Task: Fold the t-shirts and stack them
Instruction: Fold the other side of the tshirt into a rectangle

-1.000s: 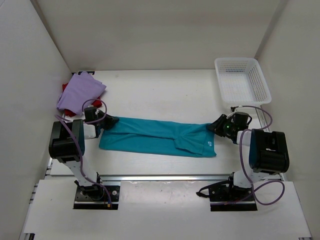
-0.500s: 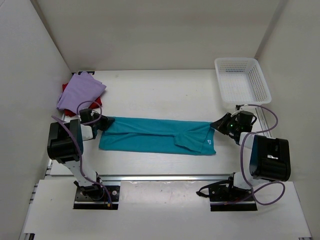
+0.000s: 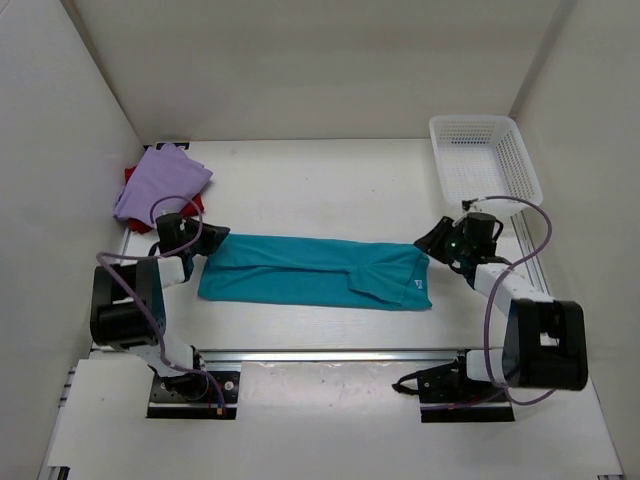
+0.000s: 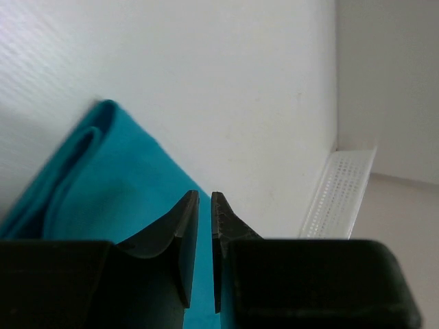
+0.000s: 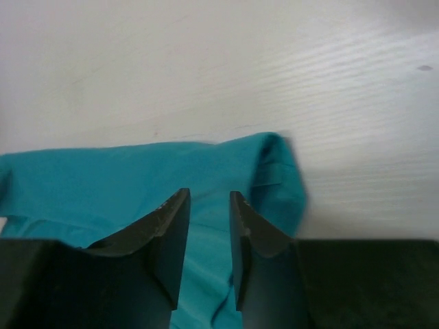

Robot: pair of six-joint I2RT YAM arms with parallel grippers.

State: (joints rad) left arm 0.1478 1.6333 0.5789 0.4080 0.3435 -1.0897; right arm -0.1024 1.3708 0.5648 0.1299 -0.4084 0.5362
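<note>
- The teal t-shirt (image 3: 300, 270) lies flat on the white table (image 3: 320, 190), folded into a long band across the middle of the top view. One narrower flap is turned over toward its right end.
- The left gripper (image 3: 214, 240) sits at the upper left corner of that band, low over the table. From above I cannot tell whether it touches the cloth.
- In the left wrist view, the left gripper's fingers (image 4: 185, 233) are drawn almost together, with only a thin slit between them. No cloth is caught in the slit. A rolled teal edge runs from the lower left of that frame up toward its middle, beyond the fingertips.
- The right gripper (image 3: 428, 243) sits at the upper right corner of the band, just beside the cloth's edge.
- In the right wrist view, the right gripper's fingers (image 5: 171, 226) stand a little apart and hold nothing. Teal cloth shows through the gap, and the band's rounded end lies just past the tips, right of centre.
- The lavender t-shirt (image 3: 160, 180) lies folded in the upper left of the top view, resting on the dark red t-shirt (image 3: 192, 205). Only the red edges peek out from under it.
- That pile is near the left gripper but apart from the teal band.
- A white mesh basket (image 3: 520, 150) stands in the upper right, well apart from the shirts.
</note>
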